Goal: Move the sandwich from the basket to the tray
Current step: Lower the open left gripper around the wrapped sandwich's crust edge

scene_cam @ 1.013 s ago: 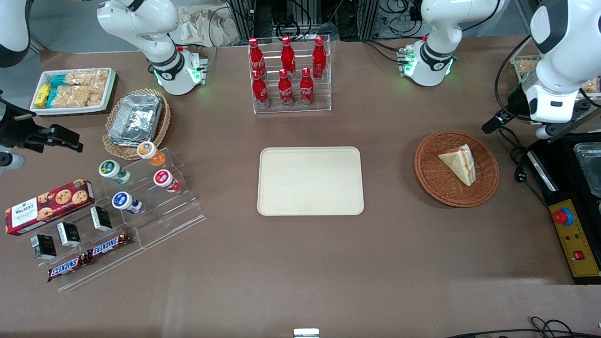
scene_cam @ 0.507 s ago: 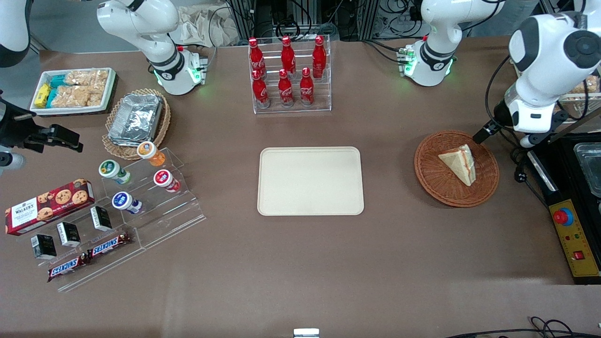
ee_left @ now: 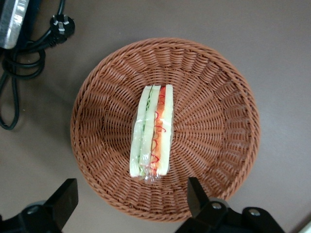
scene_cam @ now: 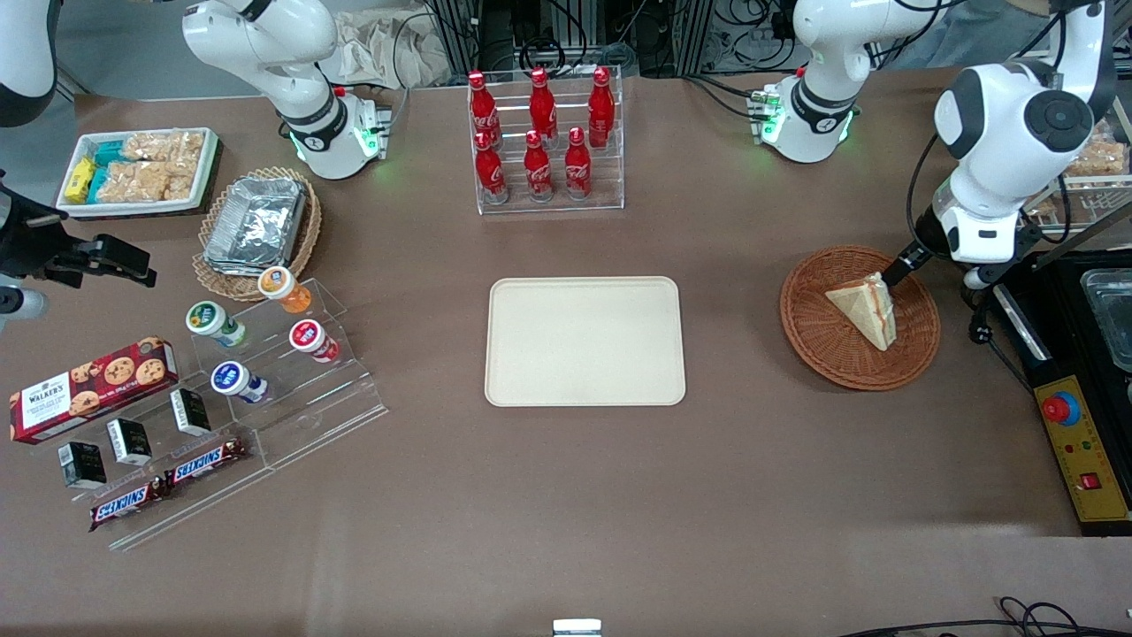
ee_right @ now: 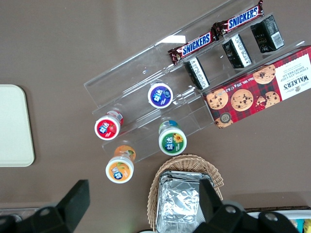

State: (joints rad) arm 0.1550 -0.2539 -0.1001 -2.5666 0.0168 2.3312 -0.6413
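Note:
The sandwich [scene_cam: 865,305], a pale bread wedge with red, orange and green filling, lies in the reddish-brown wicker basket [scene_cam: 814,341] toward the working arm's end of the table. The cream tray [scene_cam: 584,341] lies bare at the table's middle. My left gripper [scene_cam: 930,267] hangs open and empty above the basket's rim, farther from the front camera than the sandwich. In the left wrist view the sandwich [ee_left: 152,131] lies on its side in the basket [ee_left: 214,121], cut edge up, and the gripper [ee_left: 131,200] has its jaws spread wide above the rim, clear of the sandwich.
A black control box [scene_cam: 1083,460] with a red stop button and cables [scene_cam: 977,310] lie beside the basket. A rack of red bottles [scene_cam: 544,141] stands farther from the camera than the tray. Snack displays and a tan basket of foil containers [scene_cam: 256,226] fill the parked arm's end.
My left arm has come down, bringing the open gripper closer to the basket's rim. The sandwich, basket and tray have not moved.

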